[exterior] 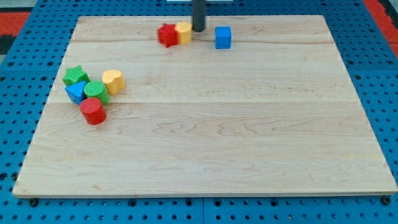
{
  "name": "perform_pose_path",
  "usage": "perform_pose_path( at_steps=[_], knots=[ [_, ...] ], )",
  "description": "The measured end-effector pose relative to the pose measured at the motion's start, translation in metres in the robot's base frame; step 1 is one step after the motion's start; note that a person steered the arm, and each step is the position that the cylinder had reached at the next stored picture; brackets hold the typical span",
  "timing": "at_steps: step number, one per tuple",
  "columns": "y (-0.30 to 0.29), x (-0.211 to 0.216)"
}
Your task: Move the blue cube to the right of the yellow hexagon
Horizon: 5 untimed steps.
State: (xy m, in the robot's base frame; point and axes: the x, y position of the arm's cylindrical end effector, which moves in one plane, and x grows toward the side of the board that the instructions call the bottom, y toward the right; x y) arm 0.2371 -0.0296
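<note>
The blue cube (223,37) sits near the view's top, right of centre. The yellow hexagon (184,32) lies to its left, touching a red star-shaped block (167,35) on its own left. My tip (198,29) comes down from the view's top and stands just right of the yellow hexagon, about touching it, with a gap between it and the blue cube on its right.
A cluster lies at the view's left: a green star (75,76), a blue triangle (76,92), a green cylinder (96,91), a yellow heart (113,81) and a red cylinder (93,111). The wooden board (205,143) rests on a blue pegboard.
</note>
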Motion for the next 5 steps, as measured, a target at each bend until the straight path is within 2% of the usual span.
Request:
perform_pose_path(
  at_steps=[2,3,4,5],
  knots=[
    [0.072,-0.024],
    [0.144,-0.005],
    [0.148,0.036],
    [0.097,0.066]
  ],
)
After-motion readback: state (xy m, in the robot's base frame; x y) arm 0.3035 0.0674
